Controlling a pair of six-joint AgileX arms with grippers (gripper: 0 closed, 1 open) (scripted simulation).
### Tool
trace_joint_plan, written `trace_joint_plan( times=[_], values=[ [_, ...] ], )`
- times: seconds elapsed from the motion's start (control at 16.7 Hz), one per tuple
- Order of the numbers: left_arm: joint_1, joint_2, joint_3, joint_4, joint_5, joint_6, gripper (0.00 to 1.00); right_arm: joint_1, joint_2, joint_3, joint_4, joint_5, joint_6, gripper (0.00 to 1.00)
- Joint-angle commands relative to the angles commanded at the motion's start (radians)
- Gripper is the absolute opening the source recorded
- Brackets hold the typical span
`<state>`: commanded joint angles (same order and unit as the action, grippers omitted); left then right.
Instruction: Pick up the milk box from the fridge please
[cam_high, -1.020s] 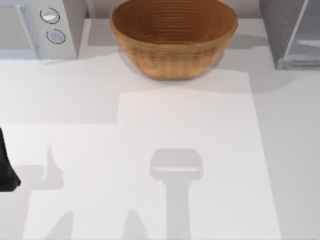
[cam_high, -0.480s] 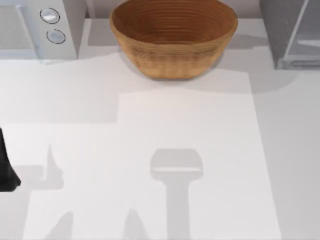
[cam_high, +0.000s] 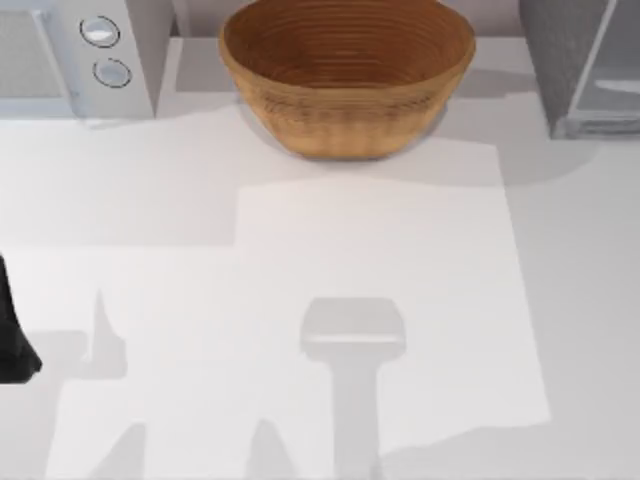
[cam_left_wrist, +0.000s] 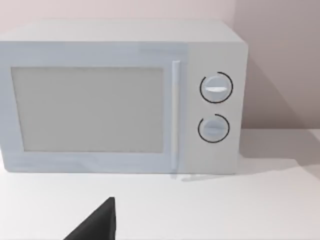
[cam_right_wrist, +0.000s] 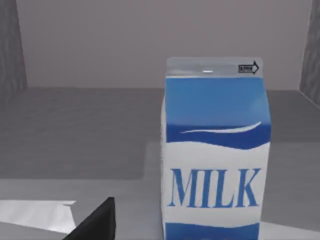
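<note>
A woven brown basket (cam_high: 346, 72) sits at the upper centre of the white table (cam_high: 300, 260), with a white two-knob microwave (cam_high: 75, 55) in the upper left corner.

New grey shadow on table (cam_high: 300, 230), bottom-right corner, top view.

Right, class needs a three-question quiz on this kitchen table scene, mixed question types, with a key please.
1. True or false: the milk box stands upright.
2. What sits between the microwave and the fridge at the table's far edge? A) woven basket B) kettle C) plate
3. Fill in: the carton's big blue word reads ____.

Key: 1 true; 2 A; 3 MILK.
</note>
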<state>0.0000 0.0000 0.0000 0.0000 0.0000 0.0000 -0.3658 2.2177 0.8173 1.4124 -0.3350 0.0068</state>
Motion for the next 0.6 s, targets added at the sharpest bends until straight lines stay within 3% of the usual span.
trace_joint_plan(
  times=[0.24,0.6],
  values=[
    [0.0,0.0,0.0,0.0,0.0,0.0,1.0,0.042,0.074,0.119,-0.052,0.045,-0.006,1.0],
    [0.0,0.0,0.0,0.0,0.0,0.0,1.0,0.041,0.082,0.136,-0.062,0.046,-0.006,1.0]
  ],
)
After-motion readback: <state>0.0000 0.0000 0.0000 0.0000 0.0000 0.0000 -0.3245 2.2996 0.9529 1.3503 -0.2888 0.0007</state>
